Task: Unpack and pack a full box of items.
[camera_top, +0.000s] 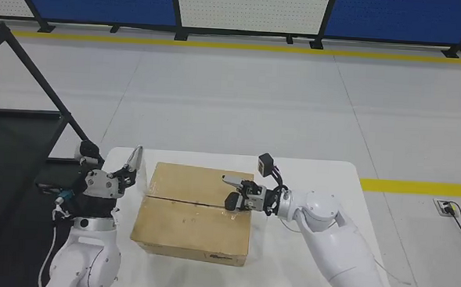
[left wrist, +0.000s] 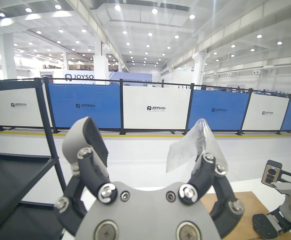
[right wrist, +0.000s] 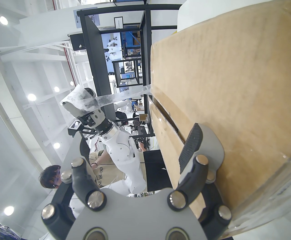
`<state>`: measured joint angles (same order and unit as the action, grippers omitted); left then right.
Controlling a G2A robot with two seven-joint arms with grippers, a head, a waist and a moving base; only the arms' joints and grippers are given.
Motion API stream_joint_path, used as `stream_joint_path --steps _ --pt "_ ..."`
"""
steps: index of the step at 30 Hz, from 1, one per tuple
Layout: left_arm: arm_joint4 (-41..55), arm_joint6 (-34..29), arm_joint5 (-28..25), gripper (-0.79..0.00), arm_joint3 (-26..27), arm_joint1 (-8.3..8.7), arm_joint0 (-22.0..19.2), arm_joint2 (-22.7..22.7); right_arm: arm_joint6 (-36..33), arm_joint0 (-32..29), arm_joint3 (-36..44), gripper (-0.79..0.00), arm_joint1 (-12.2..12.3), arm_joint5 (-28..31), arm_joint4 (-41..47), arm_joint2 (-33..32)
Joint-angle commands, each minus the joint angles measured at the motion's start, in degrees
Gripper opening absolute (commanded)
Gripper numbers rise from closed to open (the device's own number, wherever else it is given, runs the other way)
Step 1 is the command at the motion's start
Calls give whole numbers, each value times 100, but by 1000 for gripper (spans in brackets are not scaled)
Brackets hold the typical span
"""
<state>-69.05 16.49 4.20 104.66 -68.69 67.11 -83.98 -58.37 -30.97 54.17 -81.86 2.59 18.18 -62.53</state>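
A closed cardboard box (camera_top: 195, 220) sits mid-table, with a seam between its top flaps (right wrist: 168, 118). My right gripper (camera_top: 230, 190) lies open over the box's top at the right end of the seam, one finger pad (right wrist: 191, 145) against the cardboard. My left gripper (camera_top: 111, 154) is held up beside the box's far left corner, open, fingers pointing away. A strip of clear tape (left wrist: 188, 147) clings to one of its fingers. In the right wrist view that tape (right wrist: 122, 95) stretches from the left gripper (right wrist: 79, 104) to the box's edge.
The white table (camera_top: 323, 180) has bare room right of the box. A black shelf rack (camera_top: 10, 155) stands close on the left, beside the left arm. Blue and white barrier panels (left wrist: 156, 109) line the floor beyond the table.
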Motion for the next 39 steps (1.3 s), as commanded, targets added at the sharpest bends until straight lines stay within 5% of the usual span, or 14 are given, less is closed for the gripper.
stream_joint_path --steps 1,39 --pt "-104 -19 -21 0 26 -15 -4 134 10 -15 17 0 6 0 6 -4" --pt "-2130 -400 -286 0 -242 -264 -295 1686 236 -509 640 0 192 -36 15 -237"
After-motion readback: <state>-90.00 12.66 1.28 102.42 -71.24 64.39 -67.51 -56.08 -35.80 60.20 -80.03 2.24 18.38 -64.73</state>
